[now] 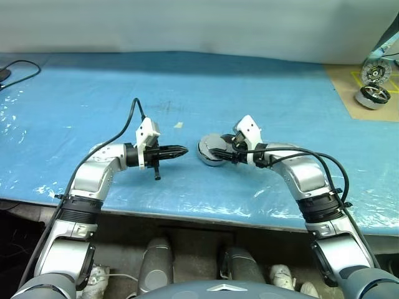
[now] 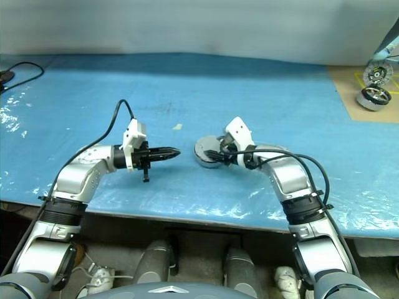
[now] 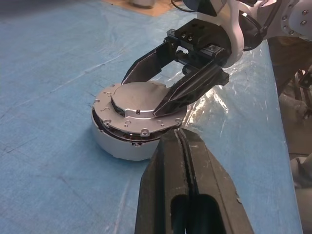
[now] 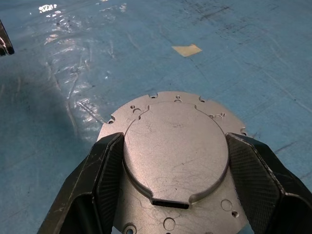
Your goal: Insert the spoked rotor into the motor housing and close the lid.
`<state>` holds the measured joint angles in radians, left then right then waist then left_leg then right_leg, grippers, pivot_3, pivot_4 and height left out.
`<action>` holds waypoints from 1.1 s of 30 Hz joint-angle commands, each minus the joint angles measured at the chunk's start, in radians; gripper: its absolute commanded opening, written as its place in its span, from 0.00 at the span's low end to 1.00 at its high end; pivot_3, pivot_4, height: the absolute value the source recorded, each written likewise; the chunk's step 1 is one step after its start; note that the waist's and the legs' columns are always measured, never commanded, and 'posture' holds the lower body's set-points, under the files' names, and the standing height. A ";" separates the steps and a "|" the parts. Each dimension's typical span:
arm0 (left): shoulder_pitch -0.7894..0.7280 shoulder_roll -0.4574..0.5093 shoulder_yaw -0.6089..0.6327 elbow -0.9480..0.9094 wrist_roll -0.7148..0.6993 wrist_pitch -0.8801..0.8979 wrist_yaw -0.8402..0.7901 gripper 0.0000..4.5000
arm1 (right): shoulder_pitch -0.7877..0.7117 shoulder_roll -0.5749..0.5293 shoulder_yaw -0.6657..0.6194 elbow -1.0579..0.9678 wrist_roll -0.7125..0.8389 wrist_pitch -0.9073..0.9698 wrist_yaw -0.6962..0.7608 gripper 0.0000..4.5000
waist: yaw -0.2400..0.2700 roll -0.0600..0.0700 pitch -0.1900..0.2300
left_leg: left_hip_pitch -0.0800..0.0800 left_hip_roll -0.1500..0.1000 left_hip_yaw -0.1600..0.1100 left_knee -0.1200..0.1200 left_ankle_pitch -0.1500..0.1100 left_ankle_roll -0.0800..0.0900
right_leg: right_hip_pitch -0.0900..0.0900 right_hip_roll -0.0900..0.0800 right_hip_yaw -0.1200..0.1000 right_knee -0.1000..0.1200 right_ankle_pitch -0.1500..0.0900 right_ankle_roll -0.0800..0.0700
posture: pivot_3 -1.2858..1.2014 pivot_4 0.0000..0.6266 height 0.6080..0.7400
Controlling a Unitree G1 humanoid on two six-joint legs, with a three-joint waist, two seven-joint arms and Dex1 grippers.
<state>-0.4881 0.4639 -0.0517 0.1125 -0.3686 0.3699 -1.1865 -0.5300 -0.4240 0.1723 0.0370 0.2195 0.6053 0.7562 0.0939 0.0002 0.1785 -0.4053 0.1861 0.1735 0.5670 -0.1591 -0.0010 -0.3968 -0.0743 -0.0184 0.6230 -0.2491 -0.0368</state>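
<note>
The silver-grey motor housing [image 3: 119,147] stands on the blue table in front of me. The grey lid [image 4: 175,146] lies on top of it, slightly tilted, with a dark gap under one side. My right gripper [image 1: 216,152] reaches in from the right, and its two black fingers [image 4: 105,170] press against both sides of the lid's raised round centre. My left gripper [image 1: 181,151] is shut and holds nothing; it points at the housing from the left, with its tip [image 3: 178,132] just short of the lid's rim. The spoked rotor is hidden.
Brown cardboard [image 1: 349,93] at the far right carries silver spoked wheels and motors [image 1: 374,84]. A black cable [image 1: 22,67] lies at the far left, and a small scrap of tape [image 1: 178,125] sits behind the housing. The table's front edge runs close below both arms.
</note>
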 commanded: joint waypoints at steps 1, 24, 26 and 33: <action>-0.003 0.013 0.004 -0.024 -0.017 -0.012 -0.005 0.00 | 0.013 0.017 0.016 0.026 -0.032 -0.041 -0.028 0.65 | 0.000 0.000 0.000 | 0.000 0.000 0.000 0.000 0.000 0.000 | 0.000 0.000 0.000 0.000 0.000 0.000 | 0.52 0.24 1.00; -0.044 -0.035 -0.015 0.077 0.036 -0.089 0.059 0.00 | 0.148 0.004 0.138 0.130 -0.132 -0.094 0.006 0.65 | 0.003 -0.002 -0.010 | 0.022 0.000 0.002 -0.008 -0.001 0.000 | 0.020 0.000 0.006 -0.011 -0.002 0.003 | 0.52 0.24 1.00; -0.057 -0.045 -0.022 0.099 0.042 -0.103 0.058 0.00 | 0.180 -0.020 0.160 0.074 -0.118 -0.075 0.047 0.65 | 0.003 -0.003 -0.013 | 0.023 0.000 0.002 -0.010 -0.001 0.000 | 0.021 0.000 0.005 -0.014 -0.002 0.003 | 0.52 0.24 1.00; -0.072 -0.061 -0.055 0.124 0.046 -0.116 0.028 0.00 | 0.225 -0.068 0.167 -0.062 -0.078 -0.003 0.104 0.65 | -0.001 -0.005 -0.016 | 0.027 0.000 0.002 -0.020 -0.001 0.000 | 0.022 0.000 0.005 -0.017 -0.005 0.004 | 0.52 0.24 1.00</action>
<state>-0.5560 0.4068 -0.0892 0.2501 -0.3280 0.2729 -1.1409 -0.3679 -0.4779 0.2523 -0.0840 0.1589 0.5107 0.8313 0.0932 -0.0050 0.1627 -0.3778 0.1860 0.1760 0.5463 -0.1599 -0.0012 -0.3746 -0.0745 -0.0132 0.6057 -0.2539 -0.0331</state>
